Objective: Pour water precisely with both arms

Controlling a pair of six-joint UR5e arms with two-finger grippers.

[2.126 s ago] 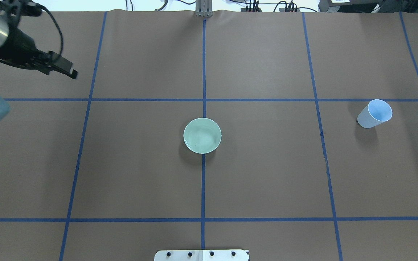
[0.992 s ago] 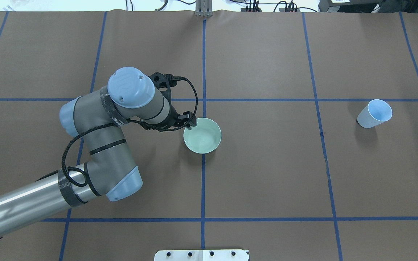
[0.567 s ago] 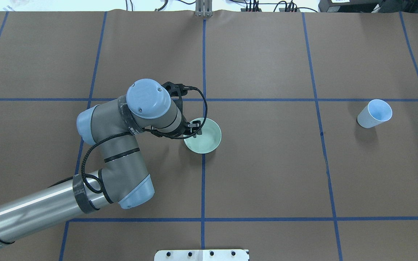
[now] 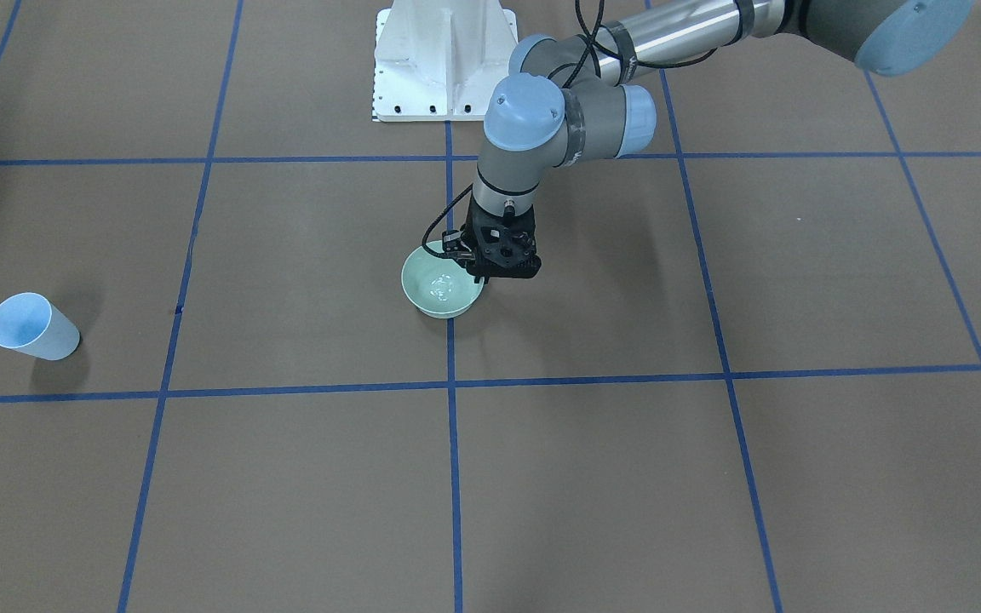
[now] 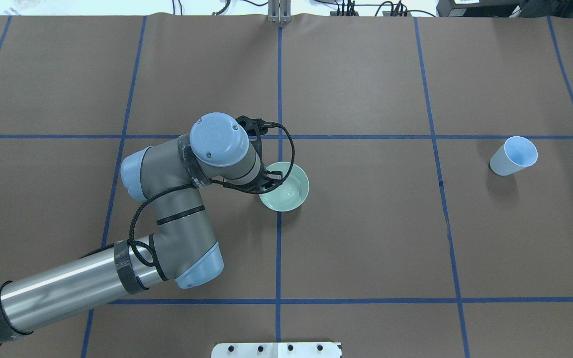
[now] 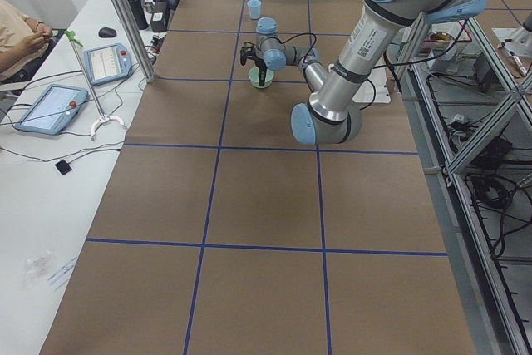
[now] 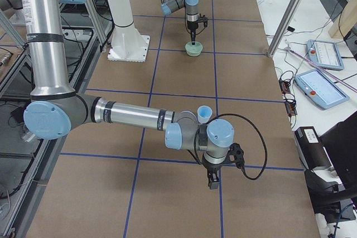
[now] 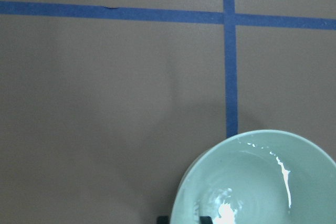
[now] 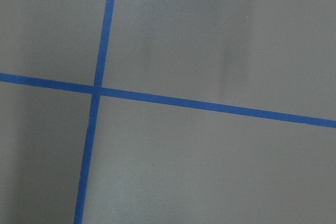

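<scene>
A pale green bowl point(image 5: 290, 190) with a little water stands at the table's centre; it also shows in the front view point(image 4: 438, 291) and the left wrist view point(image 8: 262, 182). My left gripper point(image 5: 272, 180) points down at the bowl's rim on the robot's left side point(image 4: 480, 274). In the left wrist view point(image 8: 184, 219) its fingertips sit close together, astride the rim, shut on it. A light-blue cup point(image 5: 514, 155) stands far right point(image 4: 32, 326). My right gripper point(image 7: 211, 182) shows only in the right side view, beyond the cup point(image 7: 204, 113); I cannot tell its state.
The white pedestal point(image 4: 444, 60) stands at the table's near middle edge point(image 5: 276, 349). Blue tape lines grid the brown table point(image 9: 210, 106). A side bench with tablets point(image 6: 50, 107) and a seated person point(image 6: 15, 37) runs along the far edge.
My left arm has swept in from the far left to the bowl and come down on its rim. The bowl has shifted slightly to the right. The cup has not moved.
</scene>
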